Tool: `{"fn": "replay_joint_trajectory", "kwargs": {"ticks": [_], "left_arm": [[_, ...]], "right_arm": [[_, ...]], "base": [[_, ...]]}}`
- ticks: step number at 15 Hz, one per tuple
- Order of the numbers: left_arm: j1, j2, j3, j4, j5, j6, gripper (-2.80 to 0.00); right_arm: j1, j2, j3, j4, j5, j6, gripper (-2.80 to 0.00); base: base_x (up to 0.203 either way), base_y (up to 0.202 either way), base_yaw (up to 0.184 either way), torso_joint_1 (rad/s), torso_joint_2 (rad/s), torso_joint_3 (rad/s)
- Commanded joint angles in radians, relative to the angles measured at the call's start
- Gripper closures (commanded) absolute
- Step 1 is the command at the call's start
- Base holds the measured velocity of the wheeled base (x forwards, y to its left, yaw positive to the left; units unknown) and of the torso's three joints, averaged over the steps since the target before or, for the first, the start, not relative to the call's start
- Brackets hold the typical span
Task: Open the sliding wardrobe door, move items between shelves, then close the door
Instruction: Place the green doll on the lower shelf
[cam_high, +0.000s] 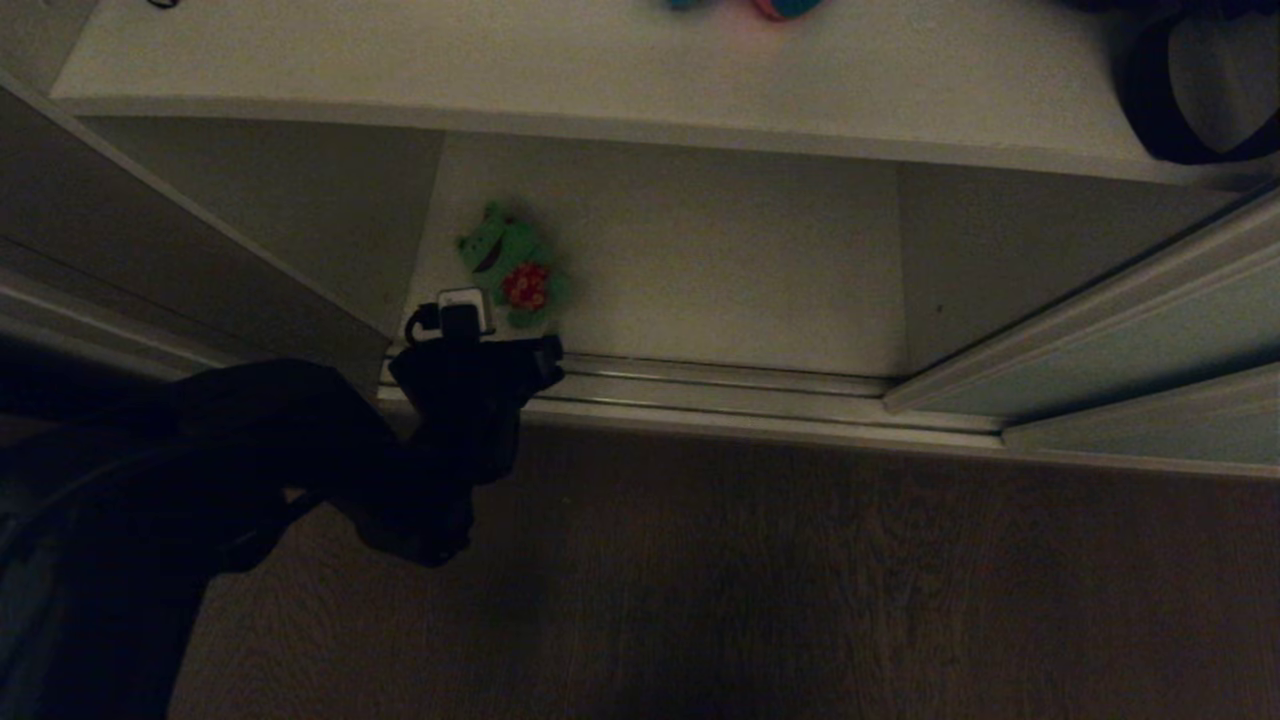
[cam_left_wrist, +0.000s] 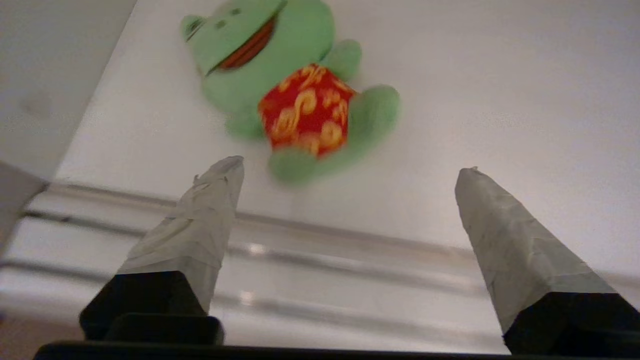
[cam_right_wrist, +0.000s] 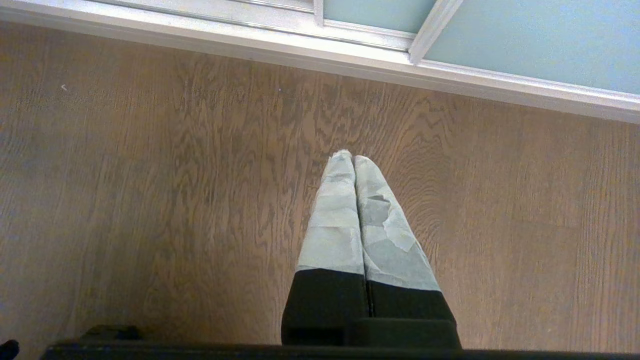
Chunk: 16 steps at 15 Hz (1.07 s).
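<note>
A green plush toy (cam_high: 510, 268) with a red belly lies on its back on the lowest off-white shelf (cam_high: 720, 280), near that shelf's left wall. My left gripper (cam_high: 480, 350) hangs over the floor track just in front of it. In the left wrist view this gripper (cam_left_wrist: 350, 167) is open and empty, and the green toy (cam_left_wrist: 295, 95) lies just beyond its taped fingertips (cam_left_wrist: 220, 180). A blue and pink toy (cam_high: 775, 8) peeks in on the upper shelf (cam_high: 600, 60). The sliding wardrobe door (cam_high: 1130, 350) stands pushed to the right. My right gripper (cam_right_wrist: 352, 157) is shut over the wooden floor.
The ribbed metal floor track (cam_high: 720, 390) runs along the wardrobe's front. A black strapped bag (cam_high: 1190, 90) sits on the upper shelf at the right. Brown wooden floor (cam_high: 800, 580) lies in front. A grey side panel (cam_high: 150, 260) borders the opening on the left.
</note>
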Motion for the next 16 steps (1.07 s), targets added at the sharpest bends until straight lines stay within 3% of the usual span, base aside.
{"fn": "replay_joint_trajectory", "kwargs": {"ticks": [1, 2, 3, 6, 8, 11, 14, 16], "left_arm": [[-0.044, -0.251, 0.201, 0.026, 0.006, -0.003, -2.8], [-0.069, -0.332, 0.303, 0.06, 0.011, -0.007, -2.8], [-0.098, -0.409, 0.388, 0.094, 0.024, -0.016, 0.0], [-0.171, -0.657, 0.519, 0.256, 0.077, -0.031, 0.0], [-0.193, -0.864, 0.548, 0.46, 0.09, -0.046, 0.0], [-0.222, -1.201, 0.509, 0.949, 0.098, -0.081, 0.0], [-0.238, -1.451, 0.348, 1.471, 0.092, -0.107, 0.0], [-0.243, -1.504, 0.245, 1.622, 0.083, -0.109, 0.0]], "right_arm": [[0.0, 0.0, 0.001, 0.0, 0.0, -0.001, 0.0], [0.0, 0.0, 0.0, 0.0, 0.0, 0.0, 0.0], [0.0, 0.0, -0.001, 0.0, 0.0, 0.0, 0.0], [0.0, 0.0, -0.001, 0.0, 0.0, 0.0, 0.0], [0.0, 0.0, 0.001, 0.0, 0.0, 0.0, 0.0], [0.0, 0.0, -0.001, 0.0, 0.0, -0.001, 0.0], [0.0, 0.0, 0.001, 0.0, 0.0, 0.0, 0.0], [0.0, 0.0, 0.001, 0.0, 0.0, 0.0, 0.0]], "base": [[0.0, 0.0, 0.0, 0.0, 0.0, 0.0], [0.0, 0.0, 0.0, 0.0, 0.0, 0.0], [0.0, 0.0, 0.0, 0.0, 0.0, 0.0], [0.0, 0.0, 0.0, 0.0, 0.0, 0.0], [0.0, 0.0, 0.0, 0.0, 0.0, 0.0], [0.0, 0.0, 0.0, 0.0, 0.0, 0.0], [0.0, 0.0, 0.0, 0.0, 0.0, 0.0], [0.0, 0.0, 0.0, 0.0, 0.0, 0.0]]}}
